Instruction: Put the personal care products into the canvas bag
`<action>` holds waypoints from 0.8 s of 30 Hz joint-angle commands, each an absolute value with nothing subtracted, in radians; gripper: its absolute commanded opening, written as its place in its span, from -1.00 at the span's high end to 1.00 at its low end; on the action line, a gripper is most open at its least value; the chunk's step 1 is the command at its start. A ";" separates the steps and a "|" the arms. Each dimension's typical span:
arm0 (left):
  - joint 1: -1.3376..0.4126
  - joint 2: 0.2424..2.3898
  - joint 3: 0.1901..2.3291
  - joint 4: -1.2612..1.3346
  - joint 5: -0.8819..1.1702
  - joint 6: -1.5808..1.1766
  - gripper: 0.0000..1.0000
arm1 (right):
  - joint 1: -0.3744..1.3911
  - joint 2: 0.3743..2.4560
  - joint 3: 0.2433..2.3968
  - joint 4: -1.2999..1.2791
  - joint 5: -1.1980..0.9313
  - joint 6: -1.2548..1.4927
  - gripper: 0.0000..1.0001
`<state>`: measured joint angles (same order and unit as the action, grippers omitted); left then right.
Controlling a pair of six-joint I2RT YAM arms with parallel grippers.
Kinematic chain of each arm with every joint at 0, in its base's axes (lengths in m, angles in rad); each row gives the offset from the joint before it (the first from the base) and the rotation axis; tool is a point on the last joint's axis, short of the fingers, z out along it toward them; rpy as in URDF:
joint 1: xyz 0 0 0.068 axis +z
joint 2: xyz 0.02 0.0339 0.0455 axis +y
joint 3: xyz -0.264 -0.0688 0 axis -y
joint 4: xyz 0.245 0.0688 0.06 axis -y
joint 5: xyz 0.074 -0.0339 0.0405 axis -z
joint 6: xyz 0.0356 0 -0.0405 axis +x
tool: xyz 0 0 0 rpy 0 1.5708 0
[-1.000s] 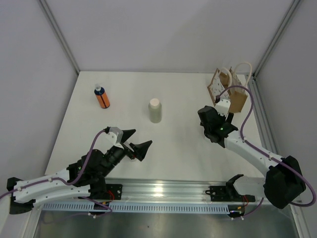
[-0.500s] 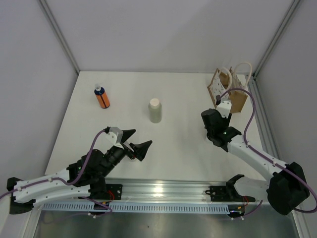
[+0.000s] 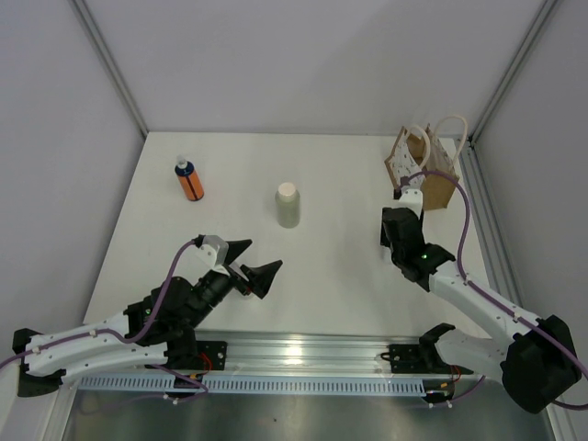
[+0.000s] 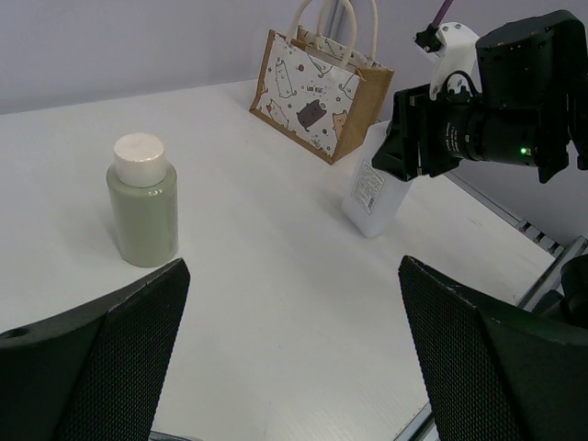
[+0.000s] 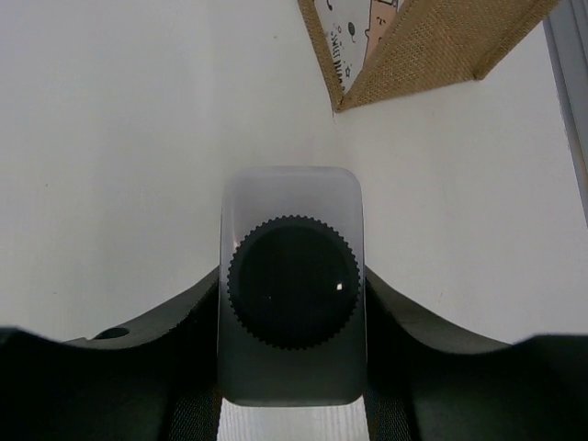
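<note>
While the left gripper hangs high over the near left part of the table with its fingers spread wide and nothing between them, the right gripper sits on the right side with its fingers pressed against both flanks of a frosted bottle. That bottle is flat-sided and translucent, with a ribbed black cap and a printed label on one face. Seen from the left wrist, its base meets the table and it leans a little. It stands near the bag, on the bag's near side and apart from it. The bag is upright in the far right corner, tan with a white cat-print panel and white looped handles standing up. None of the bottles is in it. The cream bottle with a white cap stands upright around the middle of the table, towards the far side, well apart from both grippers. The orange bottle with a dark label and blue-white cap stands upright at the far left.
</note>
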<state>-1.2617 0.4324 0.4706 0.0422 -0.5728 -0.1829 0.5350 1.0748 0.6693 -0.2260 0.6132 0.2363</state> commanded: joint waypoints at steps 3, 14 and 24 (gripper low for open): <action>-1.273 0.437 0.476 0.072 -0.574 -0.173 -0.98 | 0.528 1.055 0.704 -0.147 0.601 0.135 0.98; -1.272 0.440 0.472 0.072 -0.572 -0.179 -0.98 | 0.526 0.982 0.977 -0.275 0.650 0.074 1.00; -1.272 0.494 0.497 0.064 -0.543 -0.190 -0.99 | 0.359 0.930 1.084 -0.143 0.530 0.005 1.00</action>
